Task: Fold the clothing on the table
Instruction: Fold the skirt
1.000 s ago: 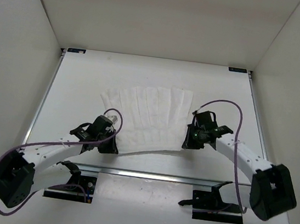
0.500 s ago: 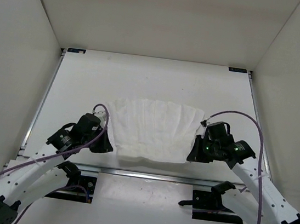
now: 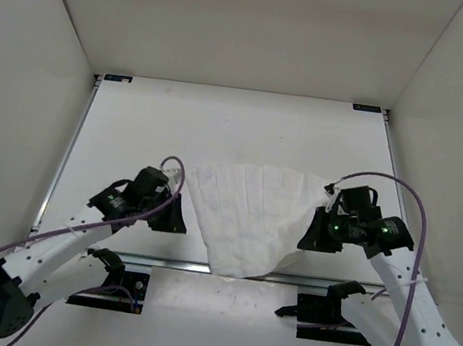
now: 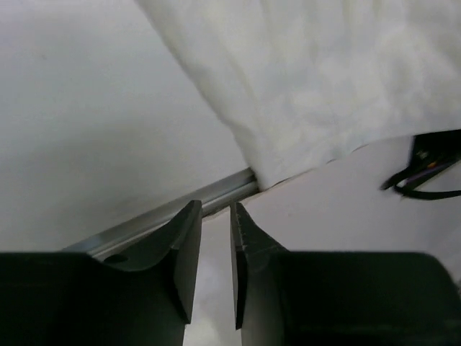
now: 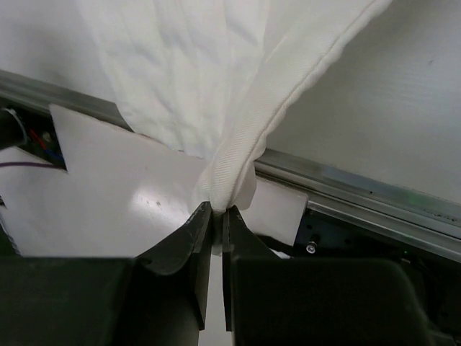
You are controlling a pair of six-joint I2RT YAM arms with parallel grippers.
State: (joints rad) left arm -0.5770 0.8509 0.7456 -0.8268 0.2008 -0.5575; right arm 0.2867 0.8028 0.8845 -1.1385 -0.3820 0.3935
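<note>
White walls (image 3: 234, 20) enclose the matte tabletop (image 3: 136, 118). Toward 6 o'clock the clothing (image 3: 247, 218) reaches over the metal rail (image 3: 194, 264), its 3 o'clock corner pinched in the right pincer (image 5: 217, 210). At 8 o'clock, the left pincer (image 4: 215, 209) stands slightly parted and empty.

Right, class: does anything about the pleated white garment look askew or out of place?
Yes. The white pleated fabric garment lies skewed: the right hand pinches one bunched edge, the left hand holds nothing, and its near tip crosses the metal rail at the white table's front.
</note>
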